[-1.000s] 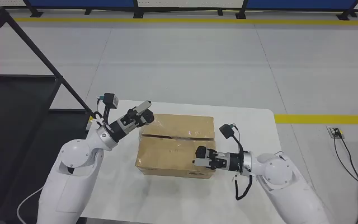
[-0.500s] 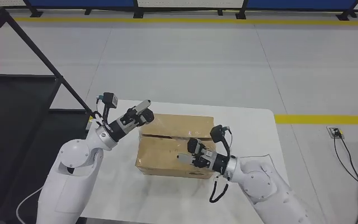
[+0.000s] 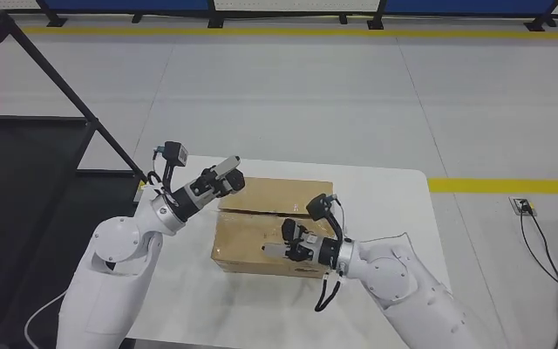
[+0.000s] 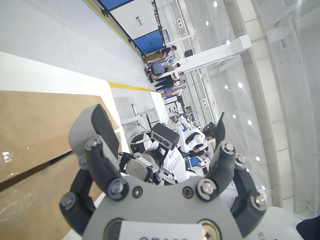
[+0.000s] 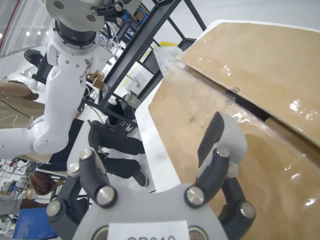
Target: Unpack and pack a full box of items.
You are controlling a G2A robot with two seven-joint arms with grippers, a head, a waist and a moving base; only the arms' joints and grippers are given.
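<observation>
A brown cardboard box (image 3: 272, 218) stands in the middle of the white table (image 3: 384, 201). Its top flaps meet at a seam with a dark gap, under glossy clear tape. A loose tape end (image 5: 165, 59) sticks up at one end of the seam. My left gripper (image 3: 232, 174) hovers open at the box's far left corner, and the box (image 4: 37, 126) lies beside one finger (image 4: 103, 128). My right gripper (image 3: 272, 250) is open above the near part of the box top, with both fingers (image 5: 220, 133) over the cardboard (image 5: 250, 61).
A black metal frame (image 3: 61, 96) and a dark platform (image 3: 35, 192) stand to the left of the table. Bare table lies to the right of the box and along the front. The left arm's white links (image 5: 72, 13) rise to the left of the box.
My right gripper has slid left along the box's near edge, from the right front corner to about the middle. The left gripper has hardly moved.
</observation>
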